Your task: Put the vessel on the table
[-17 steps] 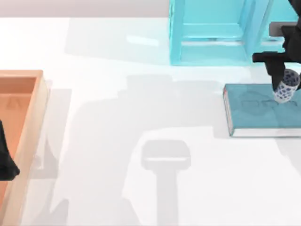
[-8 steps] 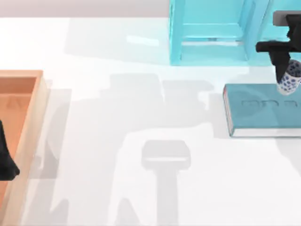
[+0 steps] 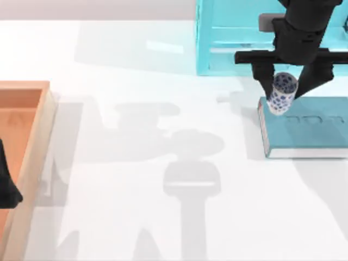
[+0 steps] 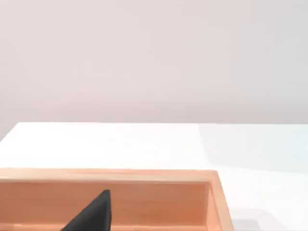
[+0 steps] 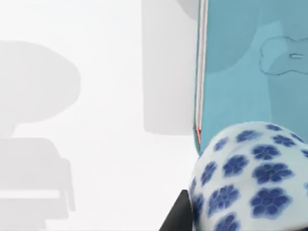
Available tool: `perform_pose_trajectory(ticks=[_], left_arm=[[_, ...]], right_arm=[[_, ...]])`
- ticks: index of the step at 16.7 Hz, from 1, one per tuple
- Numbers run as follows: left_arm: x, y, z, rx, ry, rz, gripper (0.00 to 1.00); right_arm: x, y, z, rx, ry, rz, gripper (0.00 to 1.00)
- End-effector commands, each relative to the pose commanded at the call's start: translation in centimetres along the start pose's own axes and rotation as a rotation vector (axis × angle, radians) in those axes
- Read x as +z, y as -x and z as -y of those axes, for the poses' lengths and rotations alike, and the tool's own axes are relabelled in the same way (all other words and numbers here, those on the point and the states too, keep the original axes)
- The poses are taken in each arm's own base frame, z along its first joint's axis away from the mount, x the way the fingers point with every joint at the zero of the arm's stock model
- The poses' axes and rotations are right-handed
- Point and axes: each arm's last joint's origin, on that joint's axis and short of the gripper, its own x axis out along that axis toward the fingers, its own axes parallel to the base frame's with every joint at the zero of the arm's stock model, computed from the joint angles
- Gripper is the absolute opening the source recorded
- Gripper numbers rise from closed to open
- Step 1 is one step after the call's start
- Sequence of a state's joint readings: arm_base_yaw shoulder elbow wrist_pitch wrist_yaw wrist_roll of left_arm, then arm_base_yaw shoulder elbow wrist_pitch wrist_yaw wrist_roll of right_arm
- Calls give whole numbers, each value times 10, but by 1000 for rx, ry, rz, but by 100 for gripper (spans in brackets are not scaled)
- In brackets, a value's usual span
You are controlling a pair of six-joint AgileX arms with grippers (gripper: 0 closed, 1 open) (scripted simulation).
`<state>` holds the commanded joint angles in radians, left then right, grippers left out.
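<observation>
Fingers of my right gripper (image 3: 284, 87) are clamping the vessel (image 3: 283, 93), holding it tilted in the air above the teal book's (image 3: 310, 130) left edge, near the blue rack (image 3: 239, 38). I am keeping my left gripper (image 3: 6, 182) parked over the orange tray (image 3: 32, 141) on the table (image 3: 136, 206); I cannot tell its finger state.

The vessel (image 3: 283, 93) looks like glazed ceramic, smooth and faintly glossy, white with blue flower dots. The right end effector (image 3: 286, 81) is matt black, plastic-like. The bench (image 3: 163, 217) is a plain white, smooth surface with a soft sheen. The teal book (image 3: 310, 128) has a smooth matt cover and pale paper edges. The tray (image 3: 32, 141) shows smooth, plain orange surfaces, matt.
</observation>
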<state>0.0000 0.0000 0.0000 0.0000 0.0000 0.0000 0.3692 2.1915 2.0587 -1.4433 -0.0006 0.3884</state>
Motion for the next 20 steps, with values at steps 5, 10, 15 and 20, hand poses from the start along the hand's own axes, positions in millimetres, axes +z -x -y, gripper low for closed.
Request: perform_pose_trajectory(ticks=[5,10,15,20], left_arm=[[0,0,0,0,0,0,100],[0,0,0,0,0,0,100],[0,0,0,0,0,0,100],[0,0,0,0,0,0,100]], right_arm=[[-15,5,-32,-2,0,2,0],[-14,-6,-33,0,4,-1,0],[-14,-48,-33,0,0,2,0],[-15,-60,-33,-2,0,2,0]])
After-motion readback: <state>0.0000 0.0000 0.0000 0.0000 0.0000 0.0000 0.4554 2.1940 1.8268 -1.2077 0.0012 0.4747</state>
